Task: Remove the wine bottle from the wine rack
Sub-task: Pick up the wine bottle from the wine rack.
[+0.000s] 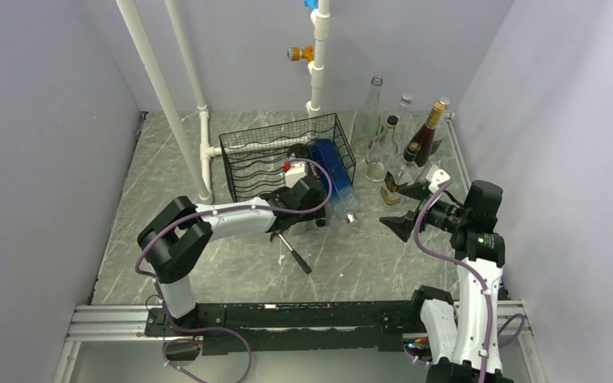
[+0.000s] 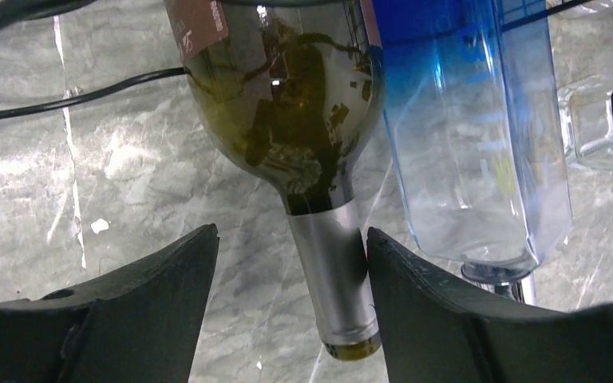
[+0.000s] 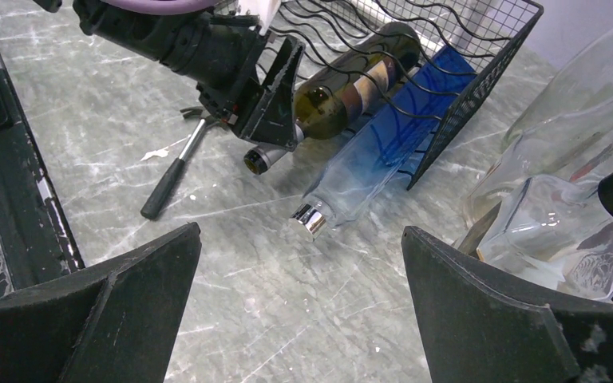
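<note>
A grey marbled table [image 1: 351, 255] sat in a booth with pale grey walls [image 1: 40, 159]. White plastic pipes [image 1: 160, 88] rose at the back. A cluster of upright glass bottles [image 1: 403, 144] stood in the far right corner, and a black-handled tool [image 1: 295, 255] lay on the table near the left arm.

The black wire-mesh wine rack [image 1: 265, 148] stood mid-table toward the back. The wine bottle [image 2: 295, 104] lay on its side in the rack, neck pointing out toward the arms. It was dark olive glass with a brownish-red label and a silver foil neck, just beside a blue-tinted square bottle [image 2: 479, 136].

The left gripper [image 2: 291, 239] straddled the foil neck, partly open. One finger [image 2: 447, 311] was against the neck and the other stood apart from it. The right gripper [image 3: 299, 235] was spread wide above the table, holding nothing.
</note>
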